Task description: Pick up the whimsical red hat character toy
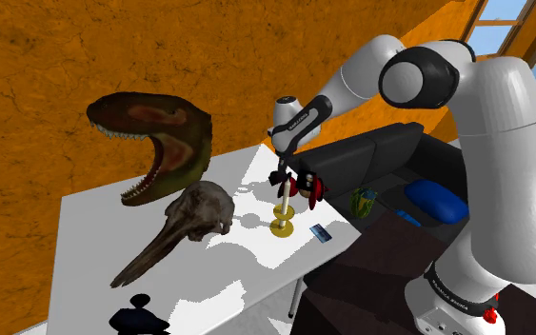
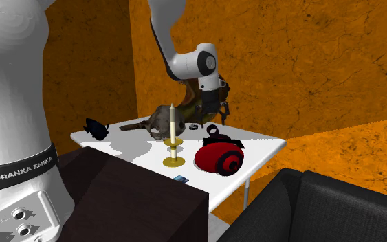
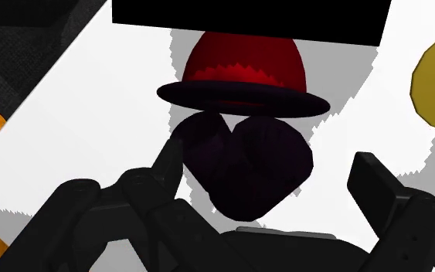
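You see the gripper [image 2: 217,115] hanging over the white table [image 2: 260,146], just above and beyond the red hat toy [image 2: 219,158]. A candle [image 2: 173,127] in a yellow holder stands upright beside the toy, toward this view's left.

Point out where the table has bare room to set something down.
Bare table lies between the skull and the candlestick, and at the corner beyond the red hat toy. Crowded where the gripper, toy and candlestick cluster.
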You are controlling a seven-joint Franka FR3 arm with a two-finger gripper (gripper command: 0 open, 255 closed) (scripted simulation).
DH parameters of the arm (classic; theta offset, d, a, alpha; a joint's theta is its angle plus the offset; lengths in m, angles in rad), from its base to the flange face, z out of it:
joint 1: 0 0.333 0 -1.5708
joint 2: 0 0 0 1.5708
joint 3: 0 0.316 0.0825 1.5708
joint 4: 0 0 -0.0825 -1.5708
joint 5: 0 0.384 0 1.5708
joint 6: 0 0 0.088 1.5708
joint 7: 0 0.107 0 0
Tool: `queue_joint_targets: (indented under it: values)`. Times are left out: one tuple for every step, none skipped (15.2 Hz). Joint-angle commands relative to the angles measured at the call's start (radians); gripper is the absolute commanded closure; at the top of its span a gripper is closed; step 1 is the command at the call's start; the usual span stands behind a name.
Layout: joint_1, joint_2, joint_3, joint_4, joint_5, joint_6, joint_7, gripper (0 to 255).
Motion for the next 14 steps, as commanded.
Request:
queue_joint_targets:
  values:
    - [0.001,0.017,0.0,0.001,-0.001,0.016,0.003,0]
    - [0.001,0.028,0.0,0.004,-0.001,0.025,0.004,0]
    - [0.001,0.04,0.0,0.007,-0.001,0.033,0.005,0]
    - [0.0,0.046,0.0,0.008,-0.001,0.038,0.005,0]
    - [0.0,0.046,0.0,0.008,-0.001,0.038,0.005,0]
    - [0.001,0.045,0.0,0.005,-0.001,0.04,0.005,255]
    - [0.001,0.045,0.0,0.005,-0.001,0.04,0.006,255]
    - [0.001,0.044,0.0,0.004,-0.001,0.041,0.006,255]
    - [0.001,0.045,0.0,0.005,-0.001,0.04,0.006,255]
    - [0.001,0.046,0.0,0.006,-0.001,0.04,0.006,255]
    - [0.001,0.044,0.0,0.004,-0.001,0.041,0.006,255]
    - [0.001,0.044,0.0,0.002,-0.001,0.041,0.006,255]
    - [0.001,0.043,0.0,0.001,-0.002,0.042,0.006,255]
    - [0.001,0.043,0.0,-0.001,-0.002,0.043,0.007,255]
